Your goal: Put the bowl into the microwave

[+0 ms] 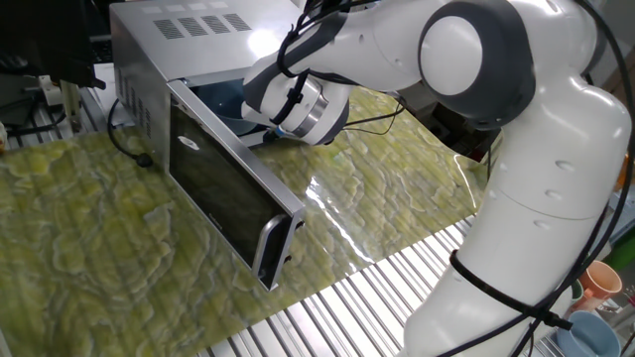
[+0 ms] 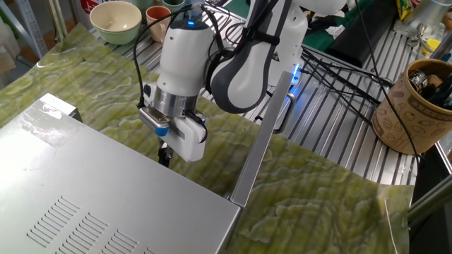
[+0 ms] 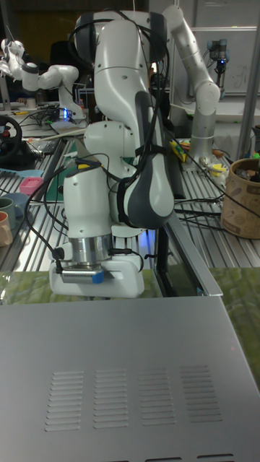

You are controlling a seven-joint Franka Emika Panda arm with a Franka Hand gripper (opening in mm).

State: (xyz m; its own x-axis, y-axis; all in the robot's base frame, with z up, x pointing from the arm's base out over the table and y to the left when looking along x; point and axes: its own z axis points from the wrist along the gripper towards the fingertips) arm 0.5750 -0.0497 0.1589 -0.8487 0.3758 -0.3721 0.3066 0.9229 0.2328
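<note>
The silver microwave [image 1: 169,40] stands at the back of the green mat with its dark glass door [image 1: 223,193] swung wide open. Inside the cavity, the light-blue bowl [image 1: 223,99] shows partly, just left of my wrist. My gripper [image 2: 164,154] reaches down in front of the opening, and only one dark finger shows past the microwave's top edge [image 2: 85,197]. The fingertips are hidden in every view. In the tall fixed view the microwave's top [image 3: 130,375] hides everything below my gripper housing.
A cream bowl [image 2: 116,21] and a pinkish cup [image 2: 159,25] stand on the metal rack behind the mat. A brown paper tub [image 2: 417,106] and loose cables [image 2: 339,63] lie off to the side. A black cord [image 1: 129,149] runs beside the microwave.
</note>
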